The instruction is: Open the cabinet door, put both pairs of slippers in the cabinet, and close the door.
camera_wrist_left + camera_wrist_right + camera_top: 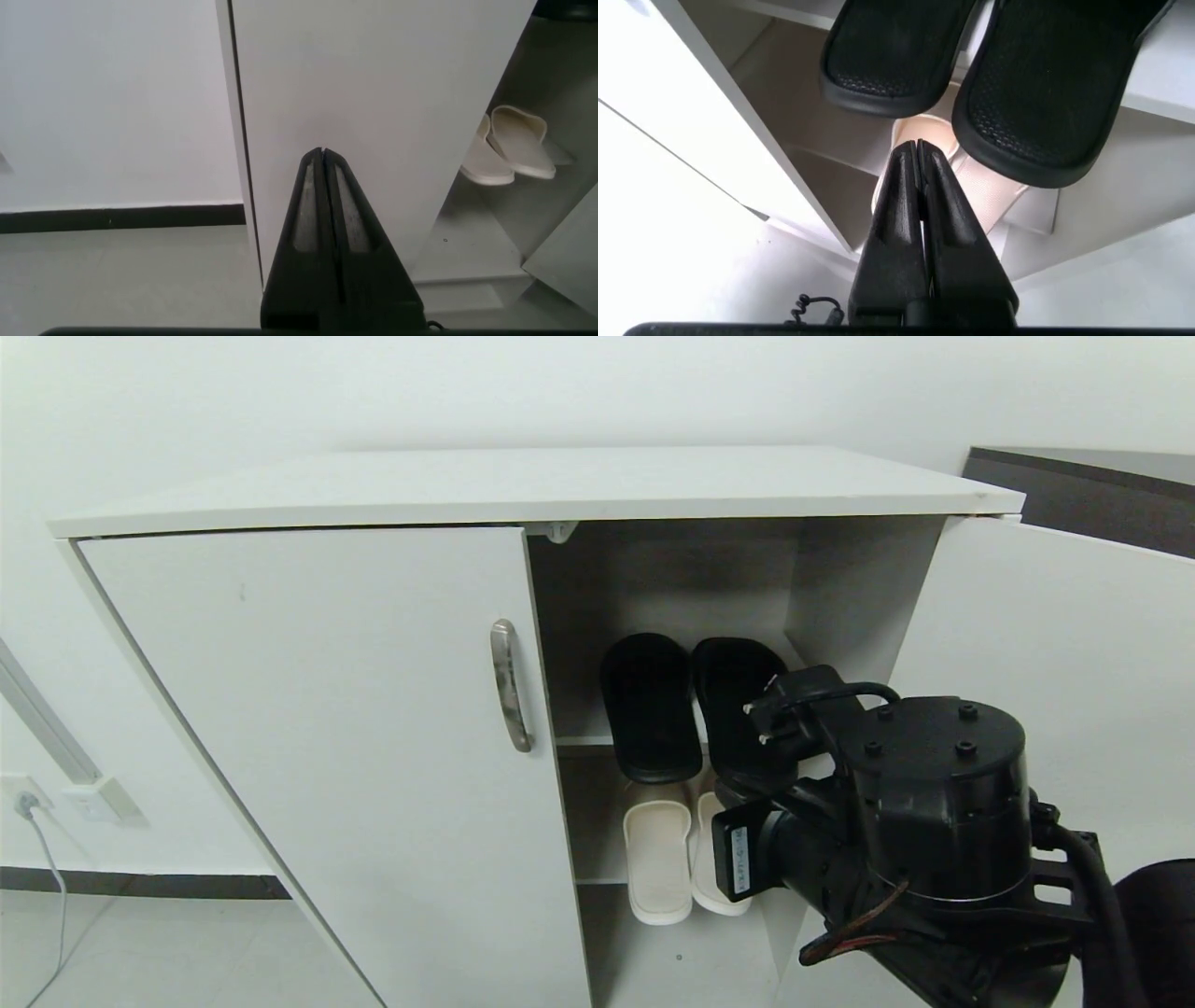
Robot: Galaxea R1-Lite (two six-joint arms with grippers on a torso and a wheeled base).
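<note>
I see L gripper [321, 154], fingers pressed tight together, facing the shut cabinet door [374, 84], w/ white slippers [509, 149] side by side in the open compartment [551, 75] beside that door.

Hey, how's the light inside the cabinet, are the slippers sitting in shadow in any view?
Head view: the cabinet interior is shaded under its top, so the black slippers show little detail; the white slippers stand out. Left wrist view: the white pair is evenly lit. Right wrist view: the white pair lies shaded beneath the black soles.
</note>
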